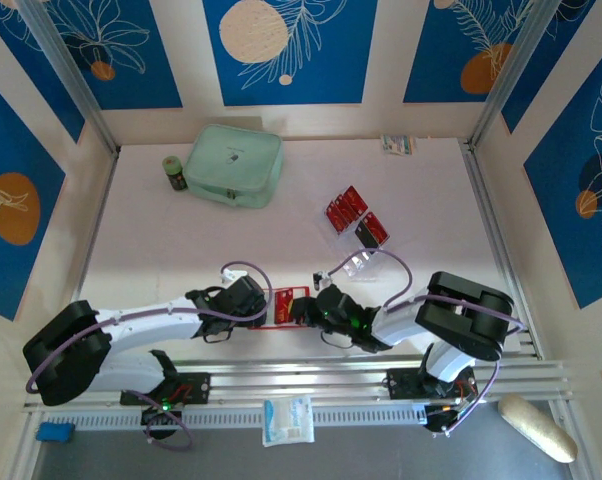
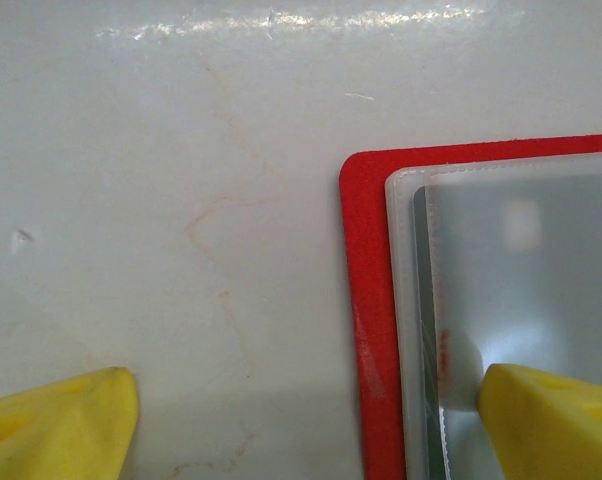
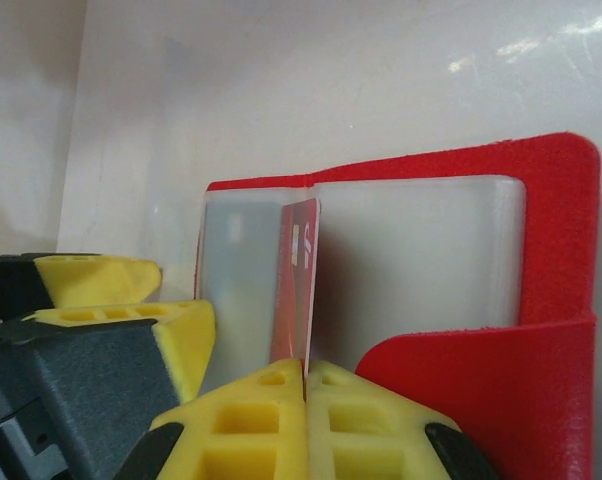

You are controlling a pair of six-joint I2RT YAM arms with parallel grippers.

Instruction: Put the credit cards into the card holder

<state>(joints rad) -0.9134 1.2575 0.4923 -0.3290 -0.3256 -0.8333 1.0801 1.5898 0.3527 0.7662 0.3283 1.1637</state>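
Right gripper [image 3: 306, 385] clamps a thin red credit card [image 3: 299, 280] edge-on toward the open red leather-like wallet [image 3: 551, 250] at the white table's [image 1: 181, 250] six o'clock; left gripper [image 2: 306, 400], spread wide, rests one fingertip on its clear sleeve; a tilted card may miss the slot and buckle.

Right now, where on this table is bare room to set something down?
Bare: between the mint-green case and the left arm; right of the loose credit cards. Crowded: near middle, where the left gripper and right gripper meet at the card holder.
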